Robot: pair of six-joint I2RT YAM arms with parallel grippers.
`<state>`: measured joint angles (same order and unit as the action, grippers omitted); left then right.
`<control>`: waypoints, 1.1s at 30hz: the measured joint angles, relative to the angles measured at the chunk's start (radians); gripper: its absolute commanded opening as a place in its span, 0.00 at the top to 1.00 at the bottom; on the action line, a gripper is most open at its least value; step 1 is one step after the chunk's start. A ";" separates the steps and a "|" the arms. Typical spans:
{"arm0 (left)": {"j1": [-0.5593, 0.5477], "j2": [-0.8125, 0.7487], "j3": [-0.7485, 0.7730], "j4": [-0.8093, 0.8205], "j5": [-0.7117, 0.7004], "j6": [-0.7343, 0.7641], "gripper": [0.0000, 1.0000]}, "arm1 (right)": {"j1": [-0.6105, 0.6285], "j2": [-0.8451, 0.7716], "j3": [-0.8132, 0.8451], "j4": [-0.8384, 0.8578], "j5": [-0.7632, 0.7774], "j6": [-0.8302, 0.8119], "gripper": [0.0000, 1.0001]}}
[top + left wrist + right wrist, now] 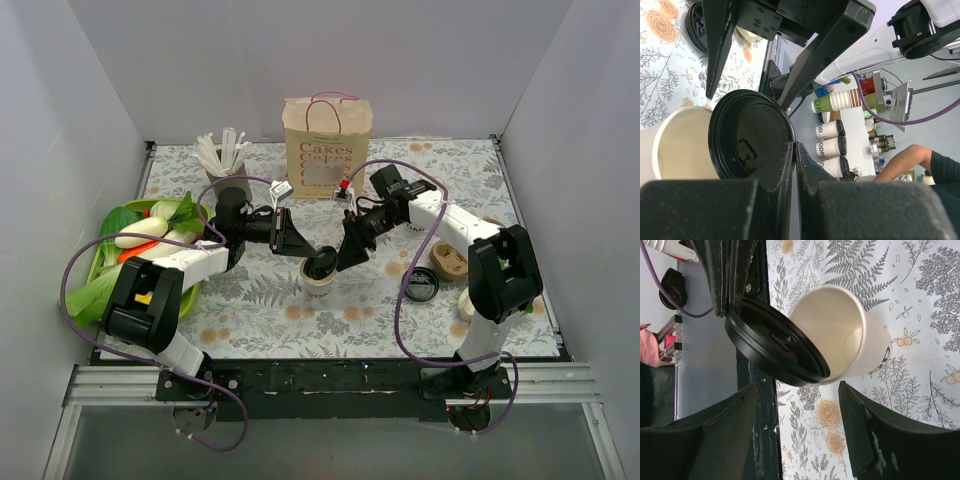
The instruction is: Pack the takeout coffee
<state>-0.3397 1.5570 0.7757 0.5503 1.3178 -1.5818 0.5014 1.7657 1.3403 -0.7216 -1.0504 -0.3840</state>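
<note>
Left gripper (795, 150): fingers pressed together on the rim of the black lid (775, 347), which they hold tilted against the open mouth of the white paper cup (850, 335). The mouth is only partly covered, and the cup's pale inner wall shows.

Right gripper (797, 390): fingers spread wide and holding nothing, just to the right of the cup. In the right wrist view the cup lies beyond the gap between them.

The cup stands upright near the middle of the table, between the two grippers. It rests on a pale tablecloth (250, 310) printed with grey ferns and orange flowers.

On the same surface:
- A second black lid (420, 285) lies flat to the right of the cup, apart from it.
- A cream paper bag (328, 145) lettered "Cakes", with pink cord handles, stands upright at the far middle.
- A holder of white sticks (222, 160) stands to the left of the bag.
- A heap of leafy greens and pale vegetables (150, 230) lies at the left edge.

Plain white walls (300, 50) enclose the table on the left, far and right sides. A metal rail (330, 380) runs along the near edge and carries the arm bases. In the left wrist view, rows of paper cups (832, 131) and a person's forearm (905, 160) show beyond the table.
</note>
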 measured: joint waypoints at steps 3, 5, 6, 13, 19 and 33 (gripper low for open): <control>0.000 0.001 -0.004 -0.003 -0.006 0.004 1.00 | 0.004 0.016 0.013 0.010 0.000 0.008 0.25; 0.002 0.006 -0.010 0.001 -0.009 0.002 1.00 | 0.005 0.023 0.021 0.023 -0.013 0.018 0.25; 0.004 0.010 -0.011 0.001 -0.010 0.002 1.00 | 0.006 0.024 0.025 0.030 -0.018 0.024 0.25; 0.011 0.048 -0.014 0.008 -0.018 -0.016 0.93 | 0.024 0.045 0.042 0.071 -0.018 0.059 0.25; 0.013 0.055 -0.014 -0.003 -0.033 -0.003 0.78 | 0.031 0.064 0.045 0.095 0.004 0.077 0.28; 0.023 0.053 0.010 -0.132 -0.082 0.102 0.62 | 0.035 0.075 0.046 0.127 0.039 0.125 0.36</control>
<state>-0.3172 1.6100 0.7860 0.4187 1.2362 -1.4799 0.5362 1.8404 1.3865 -0.5941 -1.0119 -0.2592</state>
